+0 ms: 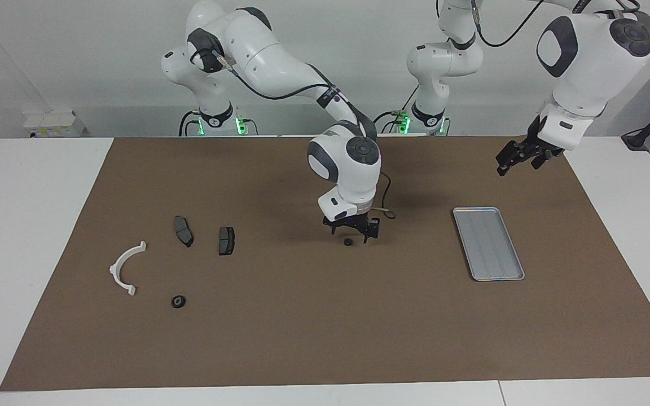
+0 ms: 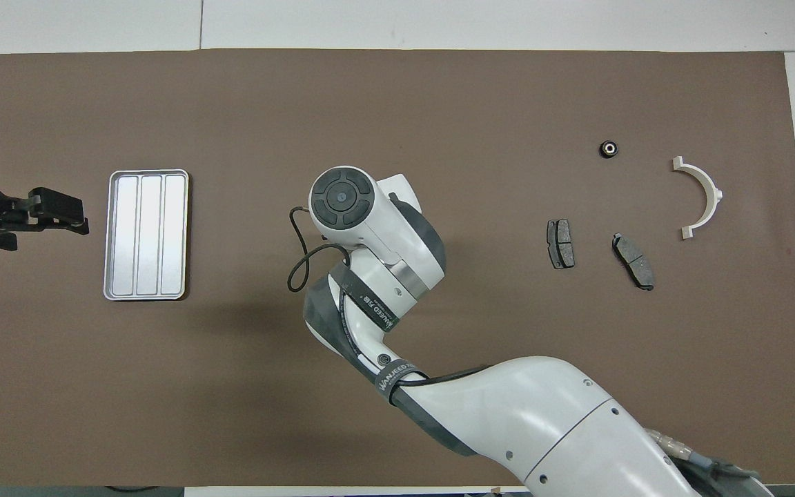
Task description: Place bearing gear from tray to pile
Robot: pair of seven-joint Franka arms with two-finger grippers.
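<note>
Brown matting [image 1: 313, 327] covered the white tabletop [image 1: 37, 225], with a pale wall at the robots' end. One small black bearing gear [image 1: 348, 242] lay on the mat about midway between the tray [image 1: 473, 265] and the pile, off the tray altogether. The right tool [image 1: 352, 230] hung low just over that gear, its fingers spread and holding nothing; the gear sat directly beneath the gap, a shade toward the side away from the robots. As a round part it offered no long axis, so a straight drop looked enough. The right arm was plainly the nearer one. The left tool [image 1: 519, 159] waited, raised above the mat's edge toward the left arm's end, open and empty.

A second gear [image 1: 178, 301] already lay by the white bracket [image 1: 124, 268] and two brake pads [image 1: 183, 230], farther from the robots than they were.

From overhead the right arm's wrist [image 2: 370, 221] hid both its tool and the gear; only the facing view showed them. Overhead did show the tray's floor bare.
</note>
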